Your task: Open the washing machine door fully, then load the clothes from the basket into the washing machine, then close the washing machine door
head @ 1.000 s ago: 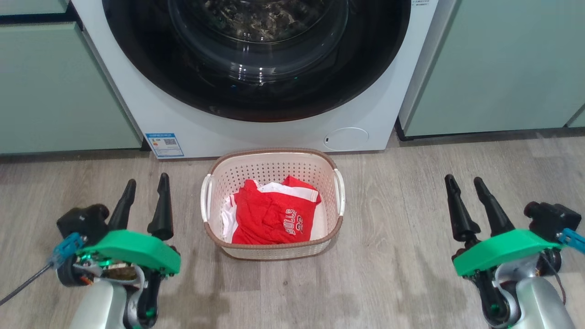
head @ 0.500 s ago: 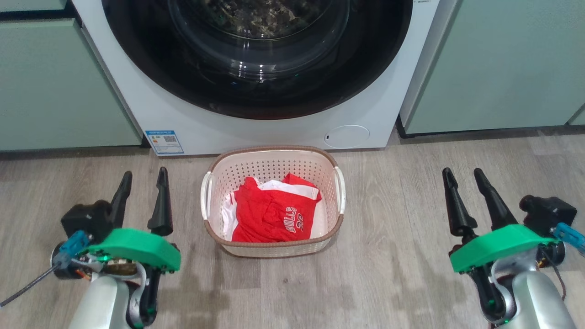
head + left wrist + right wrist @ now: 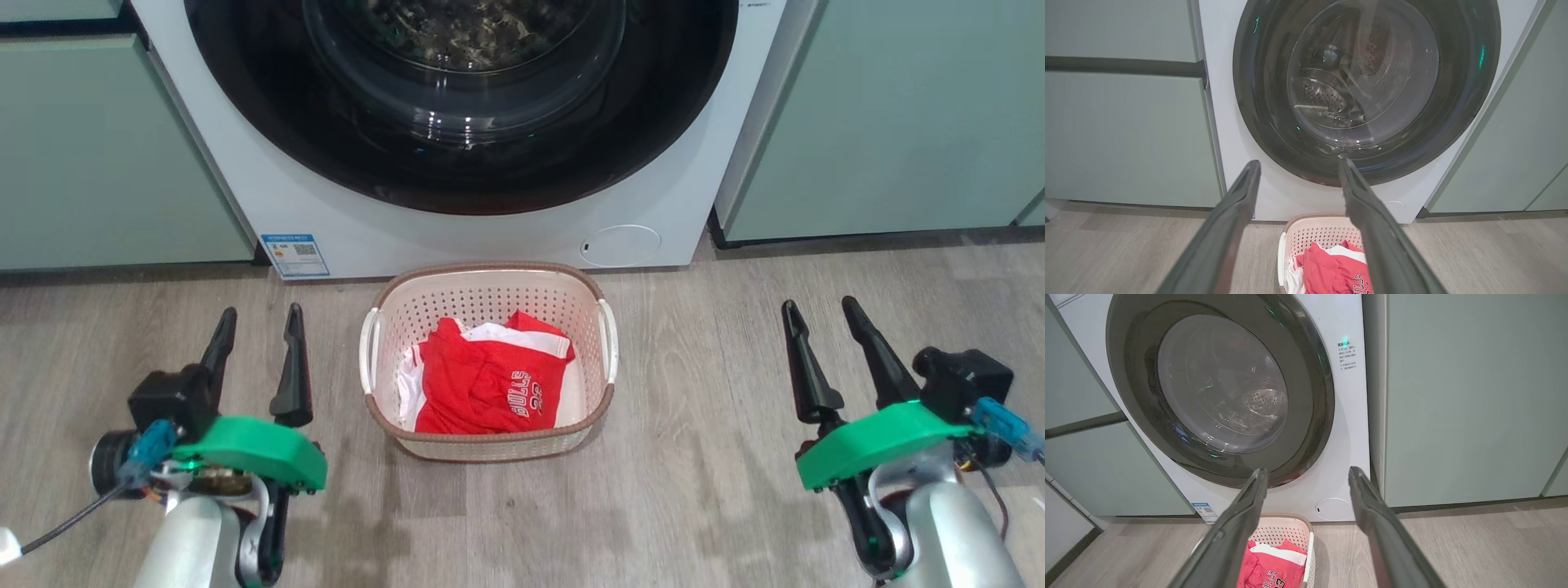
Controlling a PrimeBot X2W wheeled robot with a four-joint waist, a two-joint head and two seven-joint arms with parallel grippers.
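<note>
The left pincer [image 3: 259, 314] and right pincer [image 3: 818, 305] gape wide, empty, flanking the basket [image 3: 482, 304] (washing machine door [image 3: 461, 106] shut).

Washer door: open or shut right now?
Shut. The door sits flush against the washing machine front in both wrist views, with no gap visible along its black rim.
</note>
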